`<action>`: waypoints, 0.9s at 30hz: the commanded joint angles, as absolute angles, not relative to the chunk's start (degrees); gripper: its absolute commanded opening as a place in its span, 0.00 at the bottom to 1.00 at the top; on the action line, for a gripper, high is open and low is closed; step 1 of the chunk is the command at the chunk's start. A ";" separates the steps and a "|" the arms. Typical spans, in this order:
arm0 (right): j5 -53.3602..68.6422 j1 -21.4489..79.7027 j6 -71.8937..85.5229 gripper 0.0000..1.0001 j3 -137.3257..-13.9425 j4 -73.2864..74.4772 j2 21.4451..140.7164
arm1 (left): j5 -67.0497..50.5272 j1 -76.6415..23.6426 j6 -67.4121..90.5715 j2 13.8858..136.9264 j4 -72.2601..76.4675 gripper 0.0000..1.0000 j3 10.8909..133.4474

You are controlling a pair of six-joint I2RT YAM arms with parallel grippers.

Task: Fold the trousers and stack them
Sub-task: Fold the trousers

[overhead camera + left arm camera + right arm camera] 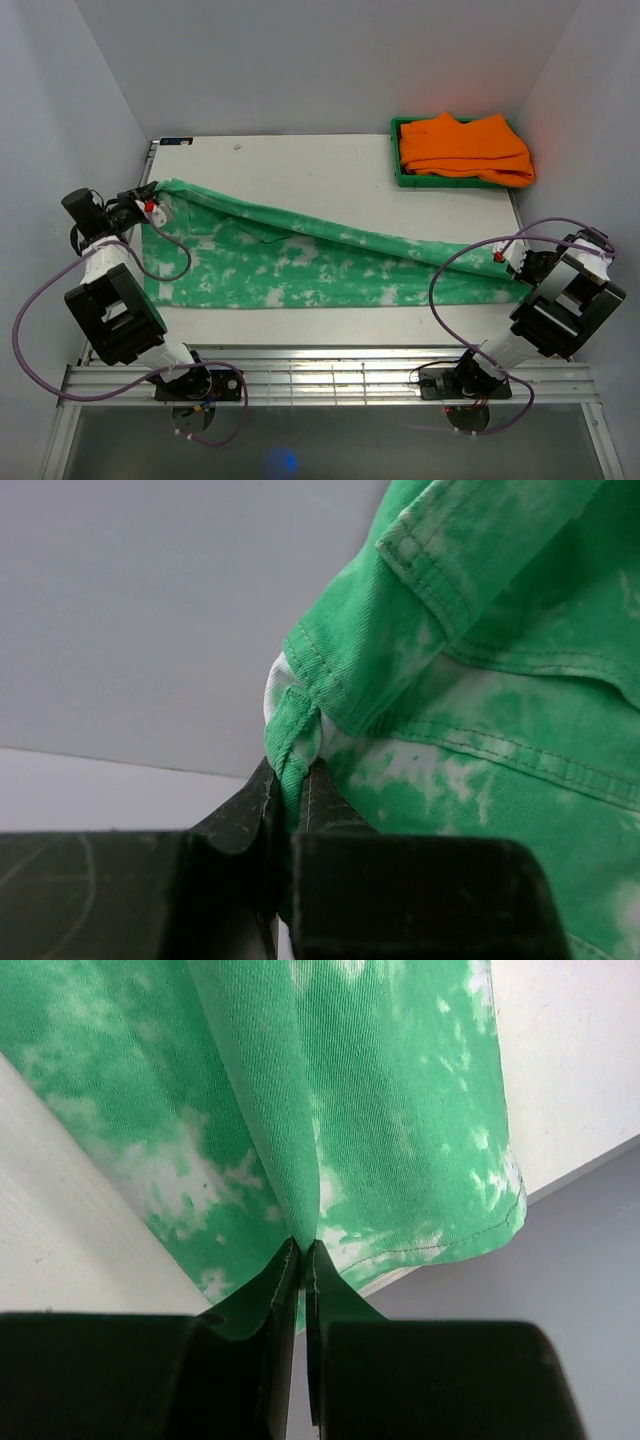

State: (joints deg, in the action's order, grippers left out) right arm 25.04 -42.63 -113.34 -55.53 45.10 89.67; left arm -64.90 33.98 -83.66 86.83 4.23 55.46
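Left gripper (290,785): clamped shut on a hem at the waist end of the trousers (300,268).
Right gripper (300,1255): pinched on the leg cuff.
Trousers: lie lengthwise on the bench (300,165), with the far edge lifted taut.
Progress: the lengthwise fold looks half made; cross folds and stacking are left.
Arms: one at each end of the bench, wrists turned inward.

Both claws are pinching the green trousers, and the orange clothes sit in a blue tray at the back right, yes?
Not quite: the tray is green, not blue, as the top view shows. The rest holds: the left claw and right claw each pinch the green trousers, and the orange clothes sit in that tray, back right.
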 commanded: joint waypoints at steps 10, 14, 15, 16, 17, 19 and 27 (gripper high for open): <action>18.90 -46.49 -124.45 0.08 -56.43 40.43 86.22 | -71.03 52.46 -131.25 76.88 -39.21 0.10 42.71; 17.58 -46.58 -124.89 0.08 -55.81 39.02 86.13 | -61.98 59.40 -149.22 81.73 -62.20 0.95 45.35; 17.58 -46.58 -124.63 0.08 -56.16 39.02 86.22 | -59.53 62.11 -150.72 82.26 -64.84 0.98 45.70; 17.58 -46.67 -124.63 0.08 -56.42 39.02 86.22 | -58.28 63.27 -151.69 82.79 -70.08 0.98 47.44; 17.58 -46.67 -124.63 0.08 -56.51 39.02 86.22 | -57.05 65.11 -152.57 83.84 -72.83 0.98 48.59; 17.40 -46.58 -124.89 0.08 -56.34 39.11 86.13 | -53.72 66.35 -152.58 84.72 -79.24 0.98 51.31; 16.43 -46.76 -125.16 0.87 -54.31 38.93 82.71 | -55.63 65.75 -131.19 78.76 -79.54 0.98 59.75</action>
State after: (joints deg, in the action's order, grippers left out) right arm 16.23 -46.50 -113.91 -53.45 39.24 84.93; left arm -54.33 66.92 -113.01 83.13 -72.77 56.47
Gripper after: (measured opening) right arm 0.794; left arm 0.975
